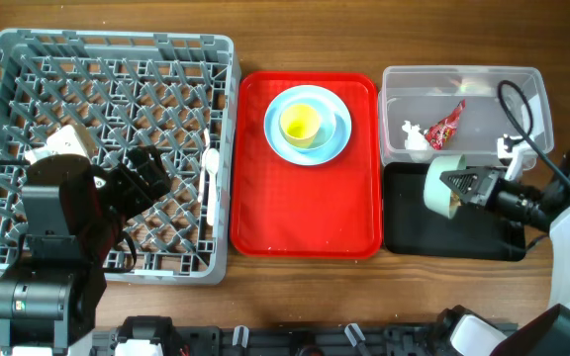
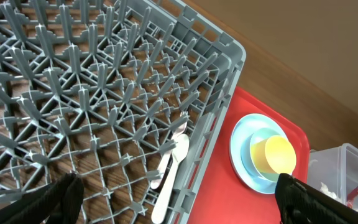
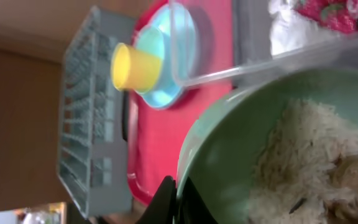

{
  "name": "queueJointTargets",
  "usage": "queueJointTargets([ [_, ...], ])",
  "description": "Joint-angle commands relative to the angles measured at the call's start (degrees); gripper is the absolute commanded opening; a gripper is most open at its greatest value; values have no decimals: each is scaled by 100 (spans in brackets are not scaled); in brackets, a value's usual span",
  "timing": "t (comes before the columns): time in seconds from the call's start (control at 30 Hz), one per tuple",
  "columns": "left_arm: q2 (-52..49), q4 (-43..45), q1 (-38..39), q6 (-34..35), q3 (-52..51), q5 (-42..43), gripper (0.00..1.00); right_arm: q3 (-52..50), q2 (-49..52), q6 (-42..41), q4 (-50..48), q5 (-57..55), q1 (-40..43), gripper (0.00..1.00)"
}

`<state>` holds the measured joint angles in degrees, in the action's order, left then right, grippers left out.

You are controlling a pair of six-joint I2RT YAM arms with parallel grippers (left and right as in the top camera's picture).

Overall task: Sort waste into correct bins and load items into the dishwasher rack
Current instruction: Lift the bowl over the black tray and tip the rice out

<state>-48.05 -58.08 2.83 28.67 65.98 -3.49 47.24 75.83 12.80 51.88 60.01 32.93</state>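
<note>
My right gripper [image 1: 466,186] is shut on the rim of the pale green bowl [image 1: 443,185], which is tipped on its side above the black tray [image 1: 443,235]. In the right wrist view, rice scraps [image 3: 316,162] cling inside the bowl [image 3: 241,155], with the gripper [image 3: 178,199] pinching its rim. The clear tub [image 1: 483,84] holds the red wrapper [image 1: 446,124] and the white tissue [image 1: 414,136]. My left gripper [image 1: 151,173] hangs open over the grey rack [image 1: 107,69]. The white spoon [image 2: 173,180] and fork [image 2: 169,149] lie in the rack along its right edge.
The red tray [image 1: 305,222] sits between the rack and the bins. It carries the light blue plate [image 1: 336,148] with a light blue bowl and the yellow cup [image 1: 301,122] stacked on it. The tub stands right behind the black tray.
</note>
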Motion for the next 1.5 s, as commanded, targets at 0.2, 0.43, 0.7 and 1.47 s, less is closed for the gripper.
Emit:
queueJointTargets([
  [0.2, 11, 13, -39, 55, 79, 22, 100, -946, -92, -109, -1117, 2065, 363, 4],
  [0.43, 11, 11, -39, 55, 79, 24, 100, -979, -92, -555, -1235, 2846, 925, 4],
  [0.7, 11, 13, -39, 55, 79, 22, 100, -988, -92, -592, -1176, 2885, 1108, 4],
  [1.47, 7, 11, -39, 55, 79, 22, 100, -1021, -94, -1425, -756, 2889, 1108, 4],
])
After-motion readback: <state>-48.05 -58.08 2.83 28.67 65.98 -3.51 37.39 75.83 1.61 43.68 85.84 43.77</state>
